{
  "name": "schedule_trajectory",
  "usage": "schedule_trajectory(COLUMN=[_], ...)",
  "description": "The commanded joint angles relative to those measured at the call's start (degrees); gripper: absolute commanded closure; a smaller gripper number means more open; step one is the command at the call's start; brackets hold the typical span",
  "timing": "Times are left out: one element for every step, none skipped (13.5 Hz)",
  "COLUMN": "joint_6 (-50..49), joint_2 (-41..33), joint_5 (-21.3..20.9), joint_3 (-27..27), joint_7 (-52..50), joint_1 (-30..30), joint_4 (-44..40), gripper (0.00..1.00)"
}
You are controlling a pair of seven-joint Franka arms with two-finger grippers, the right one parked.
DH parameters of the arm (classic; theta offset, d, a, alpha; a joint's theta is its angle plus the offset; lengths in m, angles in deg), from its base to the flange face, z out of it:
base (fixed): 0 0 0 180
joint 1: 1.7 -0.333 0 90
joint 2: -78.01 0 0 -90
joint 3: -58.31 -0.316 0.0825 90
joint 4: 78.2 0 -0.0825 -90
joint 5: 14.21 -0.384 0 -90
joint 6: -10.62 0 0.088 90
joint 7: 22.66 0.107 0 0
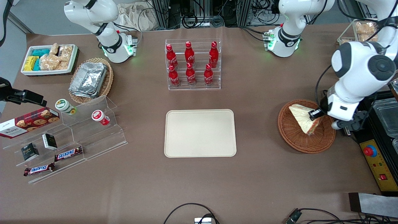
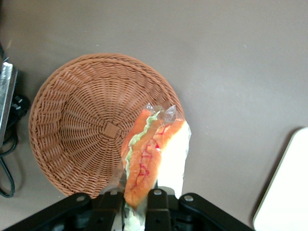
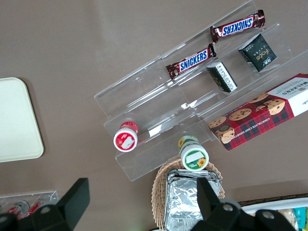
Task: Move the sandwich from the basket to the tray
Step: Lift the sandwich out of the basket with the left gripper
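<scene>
Sandwich (image 2: 154,154) clamped in gripper (image 2: 135,196) above basket (image 2: 77,125).

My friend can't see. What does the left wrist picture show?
The tool is shut on a wrapped sandwich, held above a round wicker basket on a brown table. A corner of the cream tray shows nearby.

Gripper (image 2: 136,199): fingers clamped on wrapped sandwich (image 2: 154,151), filling edge showing. Basket (image 2: 82,125): round wicker, beneath, on brown surface (image 2: 231,57). Tray (image 2: 286,192): corner visible, apart.
</scene>
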Motion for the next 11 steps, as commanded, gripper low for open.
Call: schedule_trajectory(joint_6=[-1.8,-1.8,-2.1,-2.7,-3.2,-3.4,-3.3,-3.1,-2.8,-2.7,-2.5], joint_2=[-1.4,-1.6,-1.7,-1.8,-1.9,-1.8,-1.7,-1.4,-1.2,-0.9,-0.2], joint_5=[-1.9,-1.9,-1.9,-1.9,-1.9,-1.9,-1.9,-1.9,-1.9,-1.9,-1.9], joint_3=[3.9,5.3,6.8,8.3,9.8,11.3,13.0,14.5,15.7,17.0,18.1], joint_7=[1.1,2.3,2.4,2.5,2.5,2.5,2.5,2.5,2.4,2.4,2.2], joint_1=[0.0,0.0,0.0,0.0,0.0,0.0,0.0,0.0,0.0,0.0,0.0], joint_4=[-0.3,-0.2,-0.3,-0.6,-0.9,-1.2,-1.2,-1.2,-1.3,-1.9,-2.2], gripper=[1.0,1.0,1.0,1.0,1.0,1.0,1.0,1.0,1.0,1.0,1.0])
